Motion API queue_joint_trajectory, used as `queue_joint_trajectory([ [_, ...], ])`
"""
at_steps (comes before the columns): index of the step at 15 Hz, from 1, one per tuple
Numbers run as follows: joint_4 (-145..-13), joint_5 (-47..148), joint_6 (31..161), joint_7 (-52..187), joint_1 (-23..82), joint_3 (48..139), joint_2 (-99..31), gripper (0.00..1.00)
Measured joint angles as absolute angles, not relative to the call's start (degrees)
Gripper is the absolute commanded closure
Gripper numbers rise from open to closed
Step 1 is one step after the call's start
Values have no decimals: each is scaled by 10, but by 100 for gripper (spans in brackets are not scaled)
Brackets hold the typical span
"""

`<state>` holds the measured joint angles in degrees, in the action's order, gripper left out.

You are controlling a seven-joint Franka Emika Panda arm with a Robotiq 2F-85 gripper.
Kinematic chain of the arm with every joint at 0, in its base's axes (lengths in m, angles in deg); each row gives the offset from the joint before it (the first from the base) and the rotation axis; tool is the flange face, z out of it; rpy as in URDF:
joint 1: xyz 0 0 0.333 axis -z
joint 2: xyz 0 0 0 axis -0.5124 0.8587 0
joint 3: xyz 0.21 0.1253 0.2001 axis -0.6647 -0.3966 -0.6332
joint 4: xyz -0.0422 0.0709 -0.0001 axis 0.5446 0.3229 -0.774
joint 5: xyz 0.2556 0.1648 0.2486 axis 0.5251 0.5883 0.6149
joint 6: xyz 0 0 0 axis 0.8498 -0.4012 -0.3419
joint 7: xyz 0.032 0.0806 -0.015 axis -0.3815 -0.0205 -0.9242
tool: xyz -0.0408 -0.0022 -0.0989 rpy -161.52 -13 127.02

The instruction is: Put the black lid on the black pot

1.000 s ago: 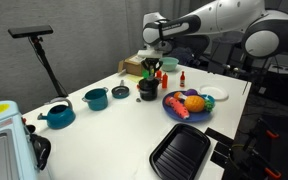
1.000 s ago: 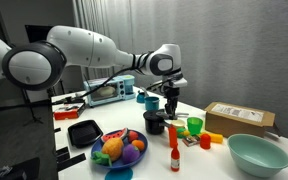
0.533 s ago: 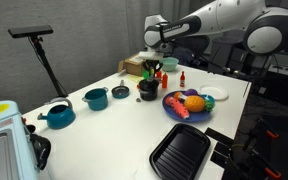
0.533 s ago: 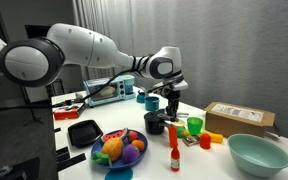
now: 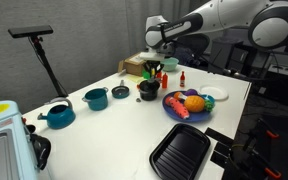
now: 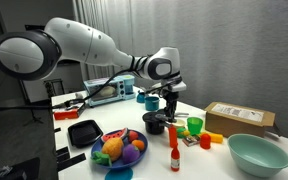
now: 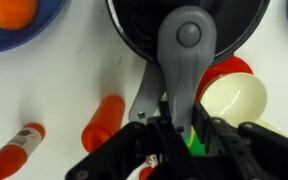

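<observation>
The pot (image 5: pixel 147 92) is sitting hemmed in near the table's (image 5: pixel 114 135) far edge, with the plate (image 5: pixel 168 104) crowding it just beside and the cup (image 6: pixel 194 126) and red bottles (image 6: pixel 174 157) standing near. Bare surface is lying open across the middle, between the teal pots (image 5: pixel 96 98) and the tray (image 5: pixel 180 152) at the near edge.

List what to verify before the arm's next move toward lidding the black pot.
1. Location of the black lid: ok, it appears to sit on the black pot.
2. Lid held by the gripper: ok, the gripper has closed on the lid's grey handle.
3. Jaws open: no, they are closed on the handle.
4. Pot upright: ok.
5. Pot empty: cannot tell, the wrist view is partly blocked.
</observation>
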<state>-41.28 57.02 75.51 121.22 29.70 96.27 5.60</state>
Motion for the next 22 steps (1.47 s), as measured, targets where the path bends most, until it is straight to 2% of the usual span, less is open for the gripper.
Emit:
queue_joint_trajectory([
  [1,-420,570,759,1212,297,962,52,93],
  [2,-427,570,762,1212,297,962,49,78],
  [3,-433,570,764,1212,297,962,45,93],
  [22,-504,570,854,1206,292,957,5,93],
])
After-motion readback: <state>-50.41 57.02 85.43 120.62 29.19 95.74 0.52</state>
